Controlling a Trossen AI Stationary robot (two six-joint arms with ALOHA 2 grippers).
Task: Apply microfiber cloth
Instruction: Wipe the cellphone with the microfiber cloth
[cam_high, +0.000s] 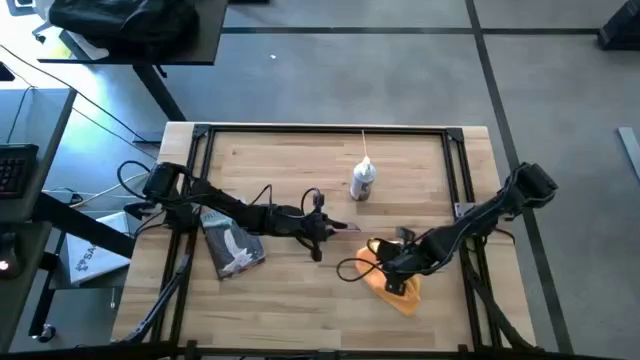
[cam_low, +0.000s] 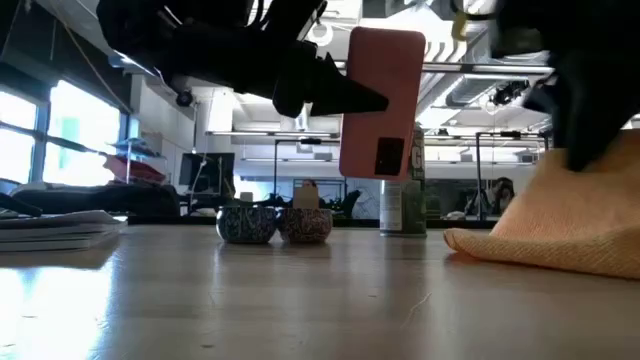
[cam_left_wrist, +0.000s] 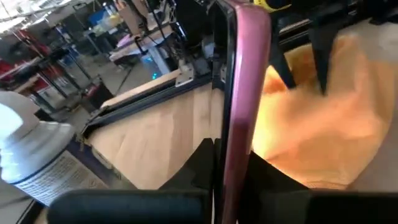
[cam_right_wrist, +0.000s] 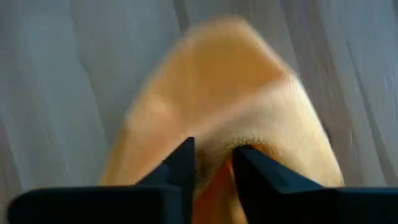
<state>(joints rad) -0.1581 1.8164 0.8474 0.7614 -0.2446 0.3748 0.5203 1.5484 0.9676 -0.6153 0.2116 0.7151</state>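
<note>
The orange-yellow microfiber cloth (cam_high: 396, 287) lies bunched on the table's near right part, with my right gripper (cam_right_wrist: 214, 165) shut on it from above. My left gripper (cam_high: 330, 230) reaches in from the left to the table's middle and is shut on a pink phone (cam_low: 380, 100), which stands upright in the air a little to the left of the cloth. In the left wrist view the phone (cam_left_wrist: 244, 93) shows edge-on, with the cloth (cam_left_wrist: 323, 124) close behind it. My left gripper pinches the phone between its two fingers, one on each broad face (cam_left_wrist: 231, 168). The fingers (cam_low: 340, 95) come level from the table's left. The phone stands upright, lifted clear of the table. My right gripper pinches a raised fold of the cloth (cam_right_wrist: 217, 146) between its two fingers, which slant down from the table's right. One layer or several, I cannot tell. The cloth's lower part (cam_low: 540, 250) rests on the table.
A white spray bottle (cam_high: 363, 180) stands behind the grippers. A grey-and-white flat packet (cam_high: 233, 245) lies under the left arm. Two small round tins (cam_low: 275, 223) sit farther back in the low view. A black frame (cam_high: 330, 130) borders the table.
</note>
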